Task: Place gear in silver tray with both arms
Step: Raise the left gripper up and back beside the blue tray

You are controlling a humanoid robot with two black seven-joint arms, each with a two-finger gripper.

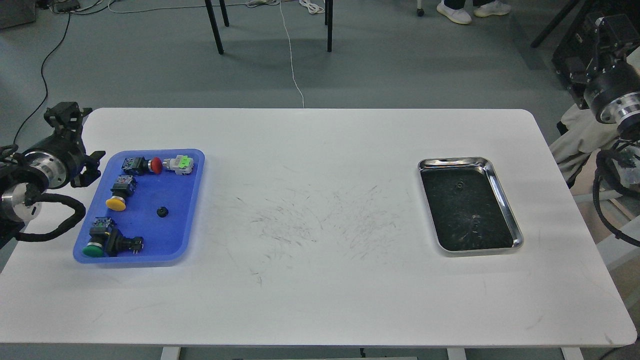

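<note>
A small black gear lies in the blue plastic tray at the table's left. The silver tray sits at the table's right, holding nothing but dark reflections in its bottom. My left arm comes in at the left edge. Its gripper hangs just past the table's far left corner, beside the blue tray, its black fingers wide open. My right arm is at the right edge. Its gripper is off the table, high and beyond the silver tray, its fingers unclear.
The blue tray also holds a red push button, a yellow one, a green one and a white-green part. The white table is scuffed in the middle. Chair legs and cables are on the floor behind.
</note>
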